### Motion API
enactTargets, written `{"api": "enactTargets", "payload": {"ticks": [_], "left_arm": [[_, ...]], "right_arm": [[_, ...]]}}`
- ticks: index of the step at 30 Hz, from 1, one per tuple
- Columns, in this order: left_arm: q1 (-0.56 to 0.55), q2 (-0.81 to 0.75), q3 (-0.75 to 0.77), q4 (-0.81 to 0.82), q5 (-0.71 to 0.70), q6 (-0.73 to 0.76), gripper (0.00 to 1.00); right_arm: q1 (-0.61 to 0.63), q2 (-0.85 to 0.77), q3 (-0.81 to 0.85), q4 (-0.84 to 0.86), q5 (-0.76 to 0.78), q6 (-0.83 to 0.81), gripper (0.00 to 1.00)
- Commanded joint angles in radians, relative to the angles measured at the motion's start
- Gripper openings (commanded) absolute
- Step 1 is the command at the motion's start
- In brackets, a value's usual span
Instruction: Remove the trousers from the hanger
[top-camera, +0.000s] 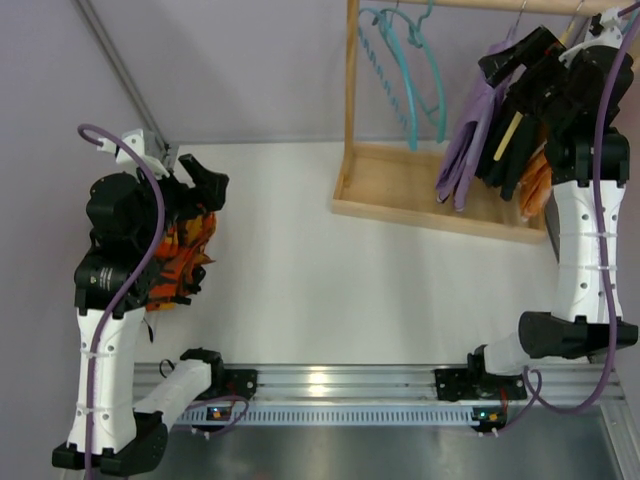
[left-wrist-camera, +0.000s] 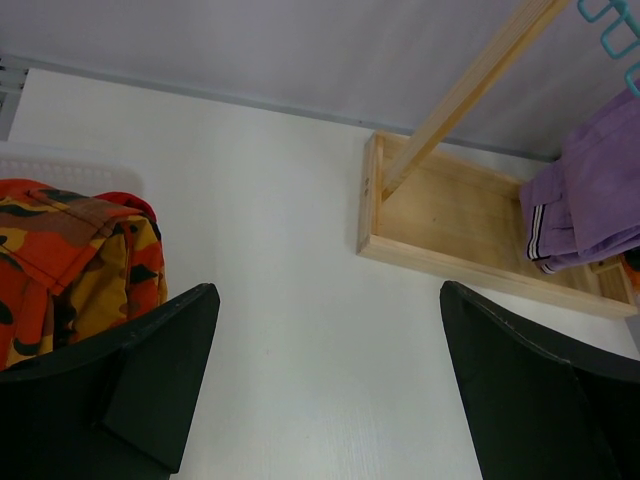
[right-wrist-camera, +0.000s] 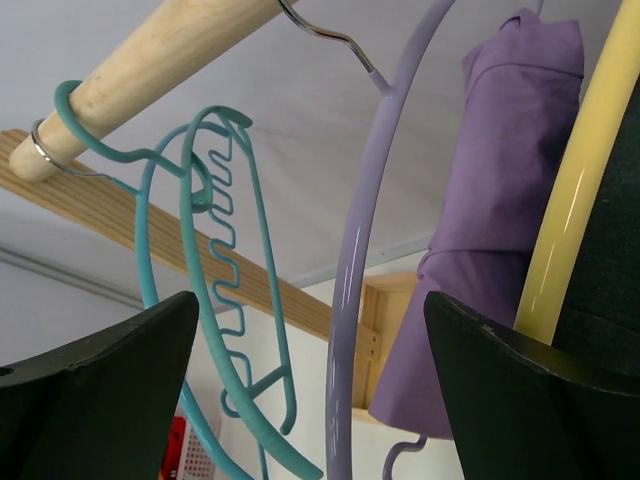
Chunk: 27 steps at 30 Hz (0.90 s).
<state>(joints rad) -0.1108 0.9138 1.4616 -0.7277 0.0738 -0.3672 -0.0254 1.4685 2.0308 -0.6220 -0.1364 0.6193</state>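
Up at the wooden rail (right-wrist-camera: 170, 50) with the right gripper (right-wrist-camera: 310, 300), jaws wide apart, hanger (right-wrist-camera: 352, 250) showing between them, trousers (right-wrist-camera: 500, 180) draped alongside (left gripper (left-wrist-camera: 328, 290) likewise gaping, over the table (left-wrist-camera: 290, 200)).

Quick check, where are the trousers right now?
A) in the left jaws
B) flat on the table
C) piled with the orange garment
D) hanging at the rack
D: the trousers hang down from the top of the rack beside the hanger, with their striped ends reaching its wooden base.
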Motion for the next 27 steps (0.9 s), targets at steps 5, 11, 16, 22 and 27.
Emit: {"api": "enactTargets", "payload": {"ticks": [5,11,16,22,27], "left_arm": [[0.007,-0.009,0.002,0.033,0.008,-0.004,0.98],[0.013,-0.021,-0.007,0.031,0.003,-0.003,0.98],[0.014,-0.015,-0.007,0.031,0.004,-0.009,0.98],[0.016,0.002,0.000,0.031,0.023,-0.022,0.98],[0.016,0.004,-0.004,0.031,0.041,-0.026,0.98]], "right_arm": [[-0.018,0.053,-0.014,0.162,-0.086,0.091,0.90],[-0.018,0.110,0.006,0.211,-0.111,0.134,0.75],[-0.018,0.121,0.009,0.243,-0.127,0.149,0.49],[-0.018,0.115,0.016,0.315,-0.190,0.175,0.14],[-0.018,0.090,0.019,0.447,-0.256,0.192,0.00]]}}
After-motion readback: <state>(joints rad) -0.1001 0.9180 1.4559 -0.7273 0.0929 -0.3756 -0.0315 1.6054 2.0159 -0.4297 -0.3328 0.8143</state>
